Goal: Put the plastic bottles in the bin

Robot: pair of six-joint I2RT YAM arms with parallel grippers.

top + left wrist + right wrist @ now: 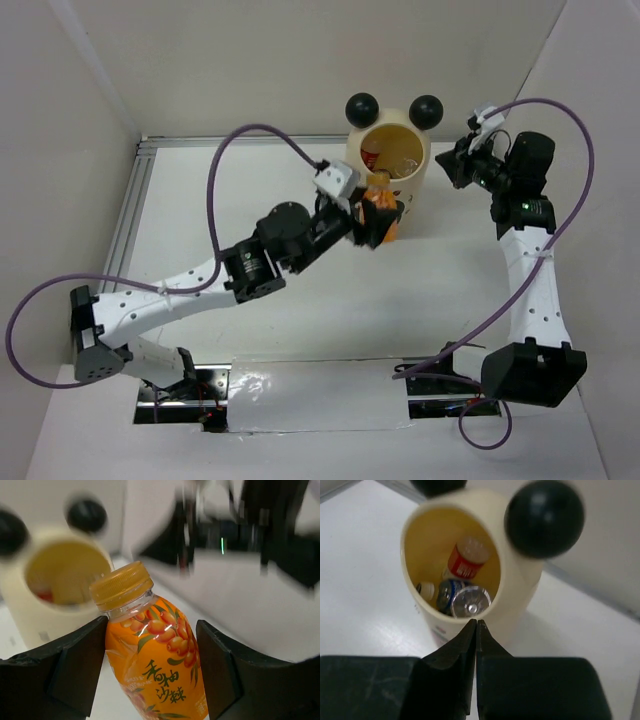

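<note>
The bin [418, 180] stands at the back middle, cream with two black ball ears and a yellow inside. My left gripper [378, 218] is shut on the stubby orange bottle [379, 197] and holds it upright against the bin's near side, its cap about level with the rim. In the left wrist view the orange bottle [155, 655] sits between the fingers [75, 670], with the bin [30, 622] behind on the left. My right gripper [452, 165] is shut and empty just right of the bin. The right wrist view looks into the bin [520, 595]: a red-labelled bottle [465, 562], a blue-labelled one [446, 592] and a clear one [470, 602] lie inside.
White walls close the table in at the back and on both sides. A metal rail [128, 215] runs along the left edge. Purple cables loop over both arms.
</note>
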